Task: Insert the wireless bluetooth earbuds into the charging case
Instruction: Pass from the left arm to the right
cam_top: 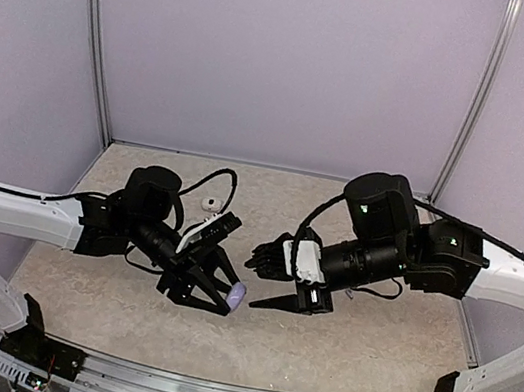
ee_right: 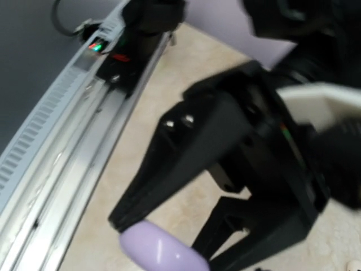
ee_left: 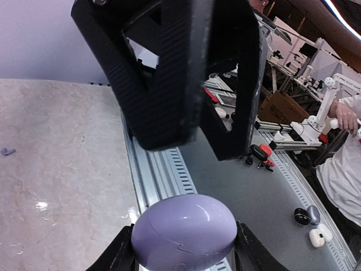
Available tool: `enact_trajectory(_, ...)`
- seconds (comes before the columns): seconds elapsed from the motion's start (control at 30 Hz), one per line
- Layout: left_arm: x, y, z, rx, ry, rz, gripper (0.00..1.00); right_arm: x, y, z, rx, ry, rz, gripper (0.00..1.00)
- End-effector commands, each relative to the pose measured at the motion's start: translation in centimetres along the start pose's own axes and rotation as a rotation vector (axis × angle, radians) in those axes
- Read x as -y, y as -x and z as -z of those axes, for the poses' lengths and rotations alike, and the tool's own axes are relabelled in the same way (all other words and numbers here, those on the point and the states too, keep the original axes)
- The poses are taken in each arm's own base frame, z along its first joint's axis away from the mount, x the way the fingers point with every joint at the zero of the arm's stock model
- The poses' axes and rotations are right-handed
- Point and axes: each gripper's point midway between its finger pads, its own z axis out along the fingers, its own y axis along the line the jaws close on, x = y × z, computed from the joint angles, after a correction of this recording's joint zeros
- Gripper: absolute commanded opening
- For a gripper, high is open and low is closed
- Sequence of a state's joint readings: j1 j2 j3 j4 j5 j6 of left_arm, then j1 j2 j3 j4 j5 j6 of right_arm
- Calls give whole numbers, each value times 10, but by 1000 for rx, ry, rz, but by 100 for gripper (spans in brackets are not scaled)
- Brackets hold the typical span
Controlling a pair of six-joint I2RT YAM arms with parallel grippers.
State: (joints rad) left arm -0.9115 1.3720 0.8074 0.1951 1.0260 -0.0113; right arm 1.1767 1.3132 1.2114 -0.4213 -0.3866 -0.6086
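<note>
Left claw (cam_top: 230,298) grasps the shut lilac charging case (ee_left: 184,231), whose long axis spans its fingertips. Right claw (cam_top: 265,280), jaws apart and apparently empty, hovers just right of the case. A lilac earbud (cam_top: 211,203) lies on the worktop (cam_top: 369,337), nearer the right arm.

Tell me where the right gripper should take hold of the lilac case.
Grip the free long side of the lilac case that pokes out past the left gripper, whose fingers clamp its two ends. Probably bring the right gripper in head-on, jaws across the uncovered faces; the smooth shell may slip.
</note>
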Motion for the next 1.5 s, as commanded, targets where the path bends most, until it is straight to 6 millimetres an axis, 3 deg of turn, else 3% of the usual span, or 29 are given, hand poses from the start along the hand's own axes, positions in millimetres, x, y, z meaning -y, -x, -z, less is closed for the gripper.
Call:
enact_trajectory(0.0, 25, -6, -10, -57, -135, 76, 22, -25, -6, -6, -124, 71, 92, 55)
enact_trajectory(0.13, 30, -11, -17, -89, -171, 81, 23, -47, -3, -12, -140, 121, 135, 52)
enact_trajectory(0.37, 42, -18, -33, -149, -248, 70, 23, -60, 0, -14, -155, 150, 162, 49)
enact_trajectory(0.63, 50, -14, -37, -155, -281, 43, 23, -76, -6, -21, -163, 189, 186, 45)
enact_trajectory(1.47, 52, -24, -46, -246, -334, 105, 28, -101, -24, -32, -251, 230, 247, 28)
